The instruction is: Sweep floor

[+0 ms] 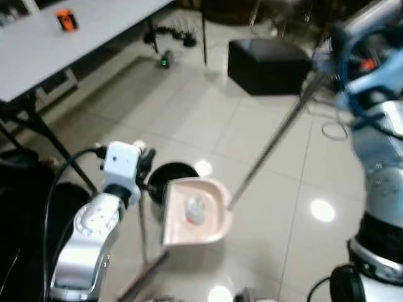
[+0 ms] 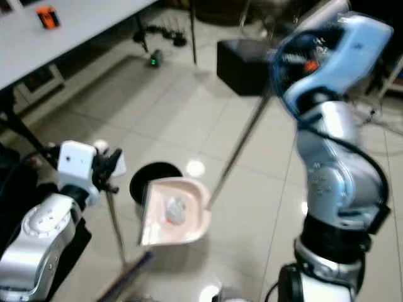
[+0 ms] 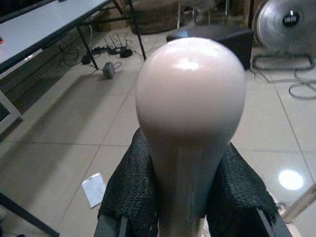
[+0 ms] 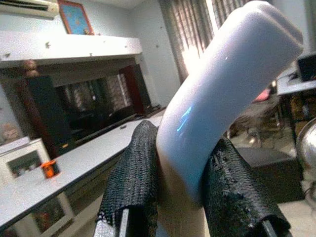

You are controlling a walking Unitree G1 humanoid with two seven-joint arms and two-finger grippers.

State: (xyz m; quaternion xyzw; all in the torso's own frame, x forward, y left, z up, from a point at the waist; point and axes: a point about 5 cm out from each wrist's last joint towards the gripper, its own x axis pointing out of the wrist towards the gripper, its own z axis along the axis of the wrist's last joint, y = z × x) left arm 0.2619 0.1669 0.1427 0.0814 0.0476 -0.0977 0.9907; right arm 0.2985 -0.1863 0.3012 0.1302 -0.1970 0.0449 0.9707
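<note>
The left gripper [image 3: 183,217] has its mesh-covered fingers [image 3: 131,192] clamped on the pale pink broom handle [image 3: 190,108], a glossy rounded knob, and the pink dustpan [image 1: 195,211] hangs above the shiny tiled floor [image 1: 189,119] with a whitish clump of debris in it (too blurry to name). The right gripper [image 4: 182,207] fingers [image 4: 133,173] pinch the light blue dustpan grip [image 4: 222,94], its thin metal dustpan pole [image 1: 274,145] slanting down to the pan's edge. Further out there's a white desk [image 1: 56,47] and a black box [image 1: 267,63].

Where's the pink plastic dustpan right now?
In the head views the pink plastic dustpan hangs above the tiled floor centre-frame, beside the left gripper, against a round black bin, debris inside.
</note>
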